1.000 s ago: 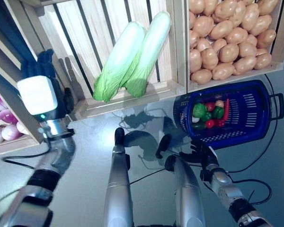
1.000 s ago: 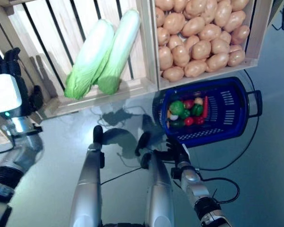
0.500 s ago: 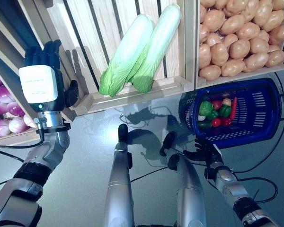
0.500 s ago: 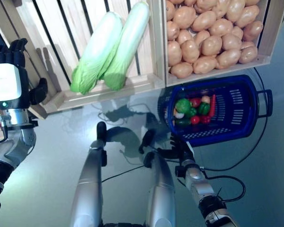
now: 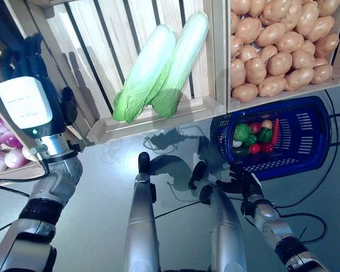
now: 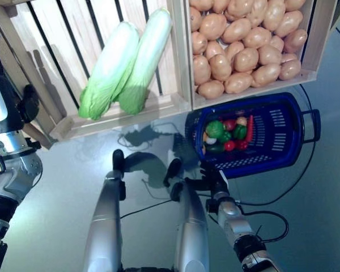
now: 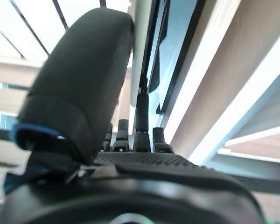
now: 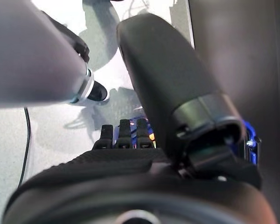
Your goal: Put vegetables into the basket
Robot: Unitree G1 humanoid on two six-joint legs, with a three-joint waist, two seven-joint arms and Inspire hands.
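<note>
The right hand (image 5: 242, 182) hangs low at near right, just short of the basket (image 5: 306, 144), fingers relaxed and empty; the basket already contains small vegetables (image 5: 253, 136). The left hand (image 5: 27, 99) is raised at far left against the crate slats, fingers straight, holding nothing. The two cabbages (image 5: 158, 65) lie side by side in the middle crate (image 5: 158, 116), right of the left hand, long axes running near-left to far-right; the left hand is nearer them.

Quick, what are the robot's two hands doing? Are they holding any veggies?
Left hand: open, fingers straight, holding nothing.
Right hand: open, holding nothing.
</note>
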